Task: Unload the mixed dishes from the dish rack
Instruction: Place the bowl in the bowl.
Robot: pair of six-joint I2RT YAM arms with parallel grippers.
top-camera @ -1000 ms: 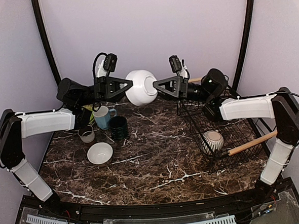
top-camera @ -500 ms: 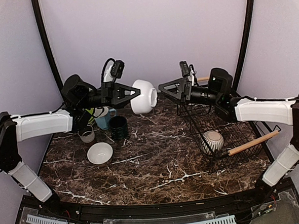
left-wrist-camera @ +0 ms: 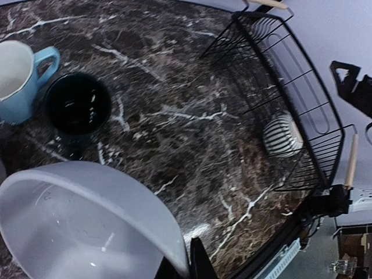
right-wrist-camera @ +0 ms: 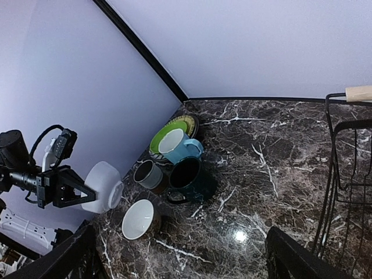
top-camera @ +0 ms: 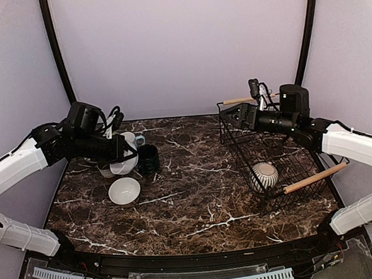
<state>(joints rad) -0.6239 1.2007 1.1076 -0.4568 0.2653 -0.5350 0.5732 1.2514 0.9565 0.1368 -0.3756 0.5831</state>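
My left gripper is shut on the rim of a white bowl, held low over the left of the table near the small grey cup. The bowl fills the lower left of the left wrist view. In the right wrist view the bowl hangs from the left gripper. My right gripper is open and empty above the far left corner of the black wire dish rack. A striped grey bowl lies inside the rack.
A second white bowl, a dark green mug, a light blue mug and a lime-green plate stand together at the left. The rack's wooden handles stick out at the near right and far left.
My left arm has swung left and down, taking the white bowl from mid-air at the centre to just above the dishes. My right gripper has drawn back to the right over the rack.
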